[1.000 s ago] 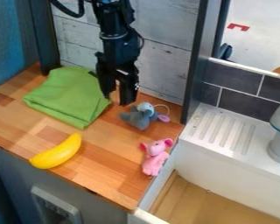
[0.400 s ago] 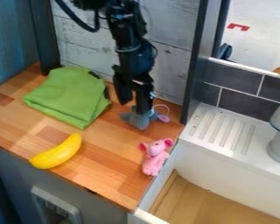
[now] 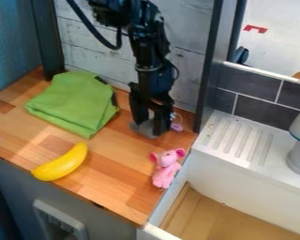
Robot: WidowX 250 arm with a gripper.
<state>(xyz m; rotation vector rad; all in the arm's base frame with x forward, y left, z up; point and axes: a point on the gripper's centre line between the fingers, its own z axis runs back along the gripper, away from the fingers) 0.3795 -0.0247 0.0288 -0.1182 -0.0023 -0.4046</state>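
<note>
Pale wall planks [image 3: 90, 42] and a dark upright post [image 3: 209, 70] are set behind a wooden counter [image 3: 118, 168]. On it, near the back, a small grey plush toy [image 3: 146, 131] is found low between and behind the jaws of the black gripper [image 3: 150, 128], partly hidden by them. The jaws are parted by a moderate gap, with grey plush seen between their tips; whether the toy is touched by either one cannot be told. A pink part [image 3: 177, 127] is seen just beside the jaws, on the post's side.

If the jaws were closed here, only a loose fold might be pinched, since the body is soft and seems to be placed unevenly between them; the toy could then be twisted or dropped. If the tips were lowered too far, the wood could be scraped. With any sideways sweep, the toy could be pushed against the post.

Farther out, toward the camera from the jaws, a pink plush toy [image 3: 166, 174] is set beside the counter's edge, where it could be tipped into the white sink [image 3: 240, 187] by a low pass. Left of the jaws in the view, a folded green cloth [image 3: 74, 104] could be snagged; a yellow banana [image 3: 62, 163], well apart, is less exposed.
</note>
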